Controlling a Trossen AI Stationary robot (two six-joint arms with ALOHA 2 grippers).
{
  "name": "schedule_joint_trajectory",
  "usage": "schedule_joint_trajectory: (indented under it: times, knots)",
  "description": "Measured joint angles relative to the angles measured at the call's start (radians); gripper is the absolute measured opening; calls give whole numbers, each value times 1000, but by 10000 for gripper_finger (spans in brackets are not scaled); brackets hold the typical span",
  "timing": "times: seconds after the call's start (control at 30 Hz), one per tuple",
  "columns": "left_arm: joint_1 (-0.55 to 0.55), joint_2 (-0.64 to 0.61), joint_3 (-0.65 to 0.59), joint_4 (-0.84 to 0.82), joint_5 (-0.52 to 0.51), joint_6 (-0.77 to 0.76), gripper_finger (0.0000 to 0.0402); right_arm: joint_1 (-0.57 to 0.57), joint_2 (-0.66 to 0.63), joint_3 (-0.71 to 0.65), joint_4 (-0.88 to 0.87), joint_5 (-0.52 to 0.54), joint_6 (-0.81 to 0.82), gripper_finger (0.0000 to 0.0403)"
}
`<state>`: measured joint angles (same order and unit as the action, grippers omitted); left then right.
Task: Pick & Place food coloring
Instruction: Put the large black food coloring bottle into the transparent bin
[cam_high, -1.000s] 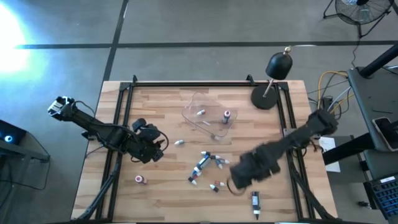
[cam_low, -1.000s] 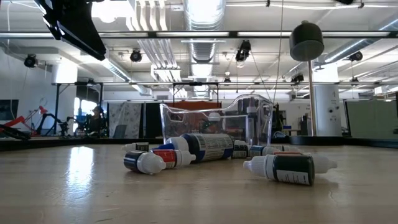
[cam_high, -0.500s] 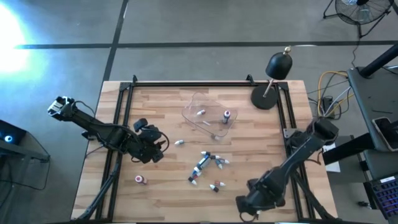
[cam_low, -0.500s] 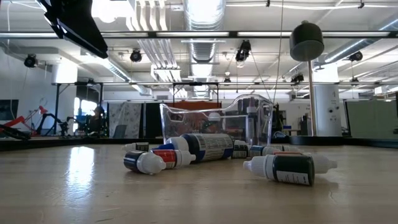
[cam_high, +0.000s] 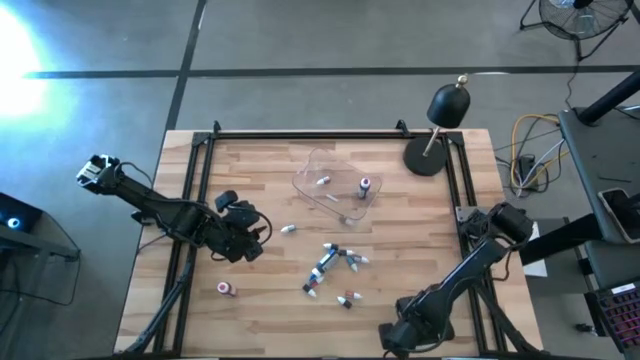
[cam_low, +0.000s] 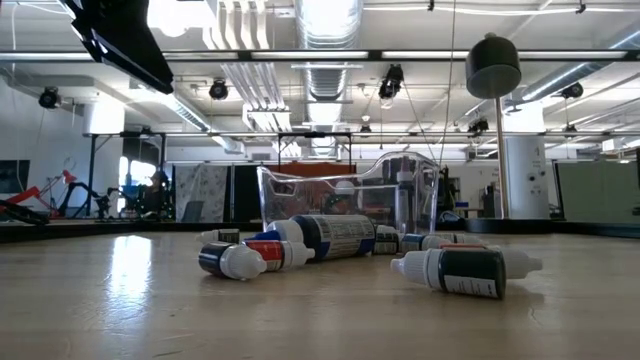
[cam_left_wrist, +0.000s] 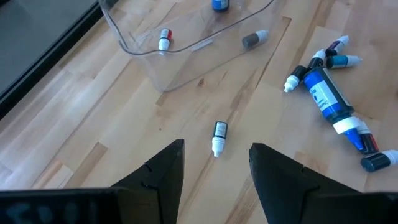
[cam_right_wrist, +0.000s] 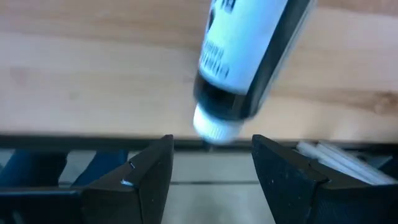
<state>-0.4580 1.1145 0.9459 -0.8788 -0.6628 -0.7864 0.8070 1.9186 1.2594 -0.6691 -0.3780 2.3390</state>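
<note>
Clear plastic tray (cam_high: 335, 185) is sitting on the wooden desk (cam_high: 250, 160) toward the far edge, about midway between the left and right edges, skewed to the desk's sides. It is holding two food coloring bottles: a white-capped bottle (cam_high: 322, 181) lying on its side and a red-capped bottle (cam_high: 365, 186) nearer the tray's right wall. A third small bottle (cam_high: 346, 216) is lying at the tray's near rim; cannot tell from above whether it is inside or just outside.

Loose bottles on the bare desk: a cluster (cam_high: 330, 262) is lying near the desk's centre, toward the near edge, with the large blue-labelled bottle (cam_left_wrist: 328, 99) among smaller ones. A single white-tipped bottle (cam_high: 288, 229) is lying between the cluster and the left gripper. A red-capped one (cam_high: 226, 289) is lying alone near the near-left corner.

Left gripper (cam_high: 240, 232) is hovering over the left part of the desk, fingers parted and gripping nothing; the single bottle (cam_left_wrist: 218, 137) is showing beyond its tips.

Right gripper (cam_high: 402, 338) is positioned at the near edge, right of centre. Its fingers (cam_right_wrist: 149, 177) are spread apart, and a dark bottle with a pale label (cam_right_wrist: 249, 59) is lying on the wood just ahead of them, not clamped.

A black desk lamp (cam_high: 440, 125) is standing at the far-right corner.
</note>
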Motion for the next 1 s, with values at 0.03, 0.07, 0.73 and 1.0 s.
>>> schedule_joint_trajectory:
  times: [0.03, 0.07, 0.73, 1.0]
  knots:
    - [0, 0, 0, 2, 0, 0, 156, 0, 8, -1, 0, 0, 0, 210]
    - [0, 0, 0, 2, 0, 0, 156, 0, 16, -1, 3, 0, -2, 210]
    - [0, 0, 0, 4, 0, -6, 156, 0, 56, -2, 16, 3, -19, 106]
    - [0, 0, 0, 21, -5, -6, 156, -46, -43, 14, -167, -155, -262, 110]
